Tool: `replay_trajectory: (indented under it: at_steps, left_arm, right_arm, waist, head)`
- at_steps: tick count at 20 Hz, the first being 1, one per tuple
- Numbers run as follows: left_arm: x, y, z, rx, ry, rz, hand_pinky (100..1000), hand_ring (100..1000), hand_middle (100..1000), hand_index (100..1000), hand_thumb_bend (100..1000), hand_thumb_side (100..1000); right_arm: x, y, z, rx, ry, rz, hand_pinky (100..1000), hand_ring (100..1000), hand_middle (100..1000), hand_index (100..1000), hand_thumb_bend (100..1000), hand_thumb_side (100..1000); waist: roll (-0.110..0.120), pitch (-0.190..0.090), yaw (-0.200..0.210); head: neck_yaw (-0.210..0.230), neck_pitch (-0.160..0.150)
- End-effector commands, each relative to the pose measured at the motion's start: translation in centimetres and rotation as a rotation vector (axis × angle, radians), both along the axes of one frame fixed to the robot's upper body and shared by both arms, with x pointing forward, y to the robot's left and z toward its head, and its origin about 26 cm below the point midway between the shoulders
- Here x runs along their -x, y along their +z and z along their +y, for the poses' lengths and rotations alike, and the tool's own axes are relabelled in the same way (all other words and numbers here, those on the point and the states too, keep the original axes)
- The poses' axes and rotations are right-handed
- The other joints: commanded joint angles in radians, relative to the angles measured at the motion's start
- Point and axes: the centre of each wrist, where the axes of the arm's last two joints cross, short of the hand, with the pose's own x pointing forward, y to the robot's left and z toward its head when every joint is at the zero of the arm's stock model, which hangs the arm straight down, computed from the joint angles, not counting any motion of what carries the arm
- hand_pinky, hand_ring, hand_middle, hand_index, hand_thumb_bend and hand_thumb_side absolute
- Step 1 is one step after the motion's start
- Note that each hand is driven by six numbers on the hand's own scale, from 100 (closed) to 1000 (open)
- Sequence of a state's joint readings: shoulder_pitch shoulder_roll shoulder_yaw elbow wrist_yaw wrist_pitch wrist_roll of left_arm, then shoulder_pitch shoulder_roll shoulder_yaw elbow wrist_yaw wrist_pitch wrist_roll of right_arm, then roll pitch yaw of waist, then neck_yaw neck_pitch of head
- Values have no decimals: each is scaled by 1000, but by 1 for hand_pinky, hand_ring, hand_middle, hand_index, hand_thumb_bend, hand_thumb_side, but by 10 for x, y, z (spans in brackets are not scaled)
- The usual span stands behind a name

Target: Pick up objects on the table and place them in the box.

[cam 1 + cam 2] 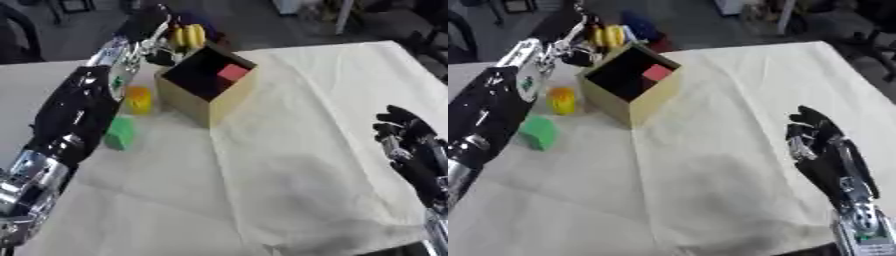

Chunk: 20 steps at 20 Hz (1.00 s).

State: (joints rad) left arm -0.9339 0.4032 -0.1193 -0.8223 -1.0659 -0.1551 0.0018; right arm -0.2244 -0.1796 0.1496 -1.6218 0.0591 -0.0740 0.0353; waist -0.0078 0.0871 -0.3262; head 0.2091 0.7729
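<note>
A: We logged the open cardboard box [210, 95] as landmark, on the cream cloth [306, 160]. A red block [233, 72] lay inside it, against the far wall.

B: And the left hand [157, 31]?

A: Just past the box's far left corner, fingers curled round a bunch of yellow bananas [188, 36]. Something blue [636, 25] showed behind them; we could not name it.

B: What was left on the table?

A: A yellow-orange object [138, 99] just left of the box, a green block [120, 133] nearer us, left again.

B: The right hand [820, 145]?

A: Well right of the box, idle, fingers relaxed and apart, holding nothing.
</note>
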Motion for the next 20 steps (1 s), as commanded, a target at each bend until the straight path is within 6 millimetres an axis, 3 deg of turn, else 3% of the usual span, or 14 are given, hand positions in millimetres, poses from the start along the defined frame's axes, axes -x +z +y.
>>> replay_trajectory:
  at_steps: [1, 4, 6, 12, 14, 20]
  left_arm:
    - [-3, 17, 3, -41, -7, 17, 778, 774, 773, 875, 589, 378]
    - [-2, 22, 6, -56, -18, 47, 818, 814, 829, 911, 639, 515]
    - [-1, 29, 9, -43, -27, 52, 819, 814, 829, 912, 627, 528]
    - [5, 61, 24, -10, -52, 123, 792, 765, 772, 892, 462, 321]
    - [6, 68, 34, -14, -29, 181, 790, 762, 771, 889, 462, 315]
    - [6, 48, 62, -97, 109, 470, 764, 742, 766, 883, 497, 308]
  right_arm:
    - [-2, 8, 1, -4, 11, -26, 783, 801, 782, 897, 100, 453]
    - [-2, 8, 1, -4, 10, -26, 783, 801, 782, 898, 100, 453]
    - [-2, 8, 1, -3, 11, -25, 783, 801, 782, 898, 100, 453]
    - [-2, 6, -1, 1, 4, -22, 783, 801, 781, 898, 100, 452]
    - [-2, 6, -1, 2, 3, -21, 784, 801, 781, 898, 100, 453]
    - [-2, 5, -2, 3, 1, -19, 784, 801, 781, 898, 100, 452]
  waist:
    - [5, -3, 0]
    - [4, -6, 3]
    - [4, -8, 5]
    - [5, -14, 14]
    - [6, -16, 18]
    - [6, -19, 23]
  head:
    - [3, -3]
    - [3, -3]
    - [3, -3]
    - [-1, -3]
    - [-3, -3]
    - [-8, -3]
